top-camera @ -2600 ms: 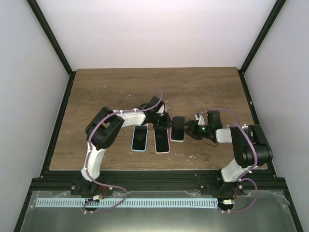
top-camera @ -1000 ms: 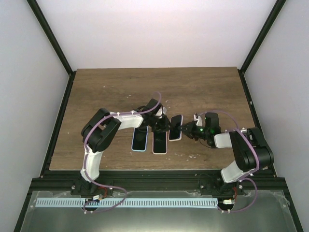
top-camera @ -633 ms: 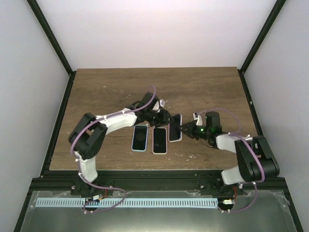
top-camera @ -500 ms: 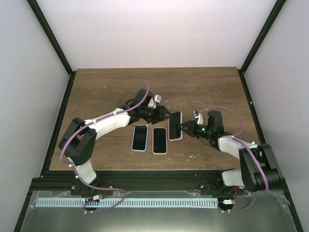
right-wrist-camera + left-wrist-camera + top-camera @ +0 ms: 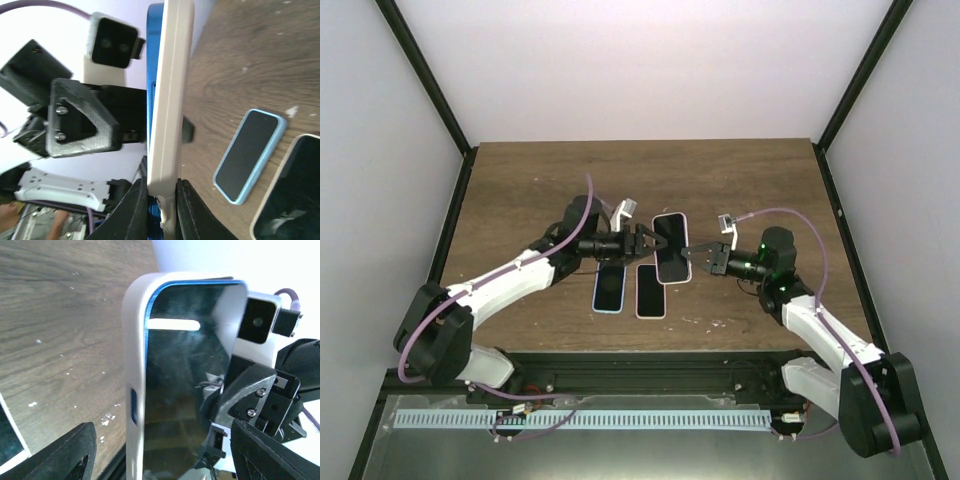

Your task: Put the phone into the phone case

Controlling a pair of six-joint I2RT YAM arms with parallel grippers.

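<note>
1. White walls and a black frame enclose a brown wooden table (image 5: 520,190). Hanging in the air over its middle is a white soft-looking phone case (image 5: 134,340), which I use as the reference for everything else.
2. The left arm (image 5: 510,285) and right arm (image 5: 820,325) meet at that case from opposite sides.
3. A blue-edged dark-glass phone (image 5: 669,248) sits in the case, and one blue side seems to stand proud of it.
4. Below-left of the case, a light-blue-cased phone (image 5: 609,288) and a pale-cased phone (image 5: 651,291) lie flat.
5. The right gripper (image 5: 695,251) pinches the case's right long edge. The left gripper (image 5: 643,243), at the case's left, is spread wide and touches nothing.
6. I'd worry about that single edge pinch. The case could swing or slip free, or an unseated phone could pop out.
7. Both arms stretch forward, high above the table, with their wrists turned inward to face each other.
</note>
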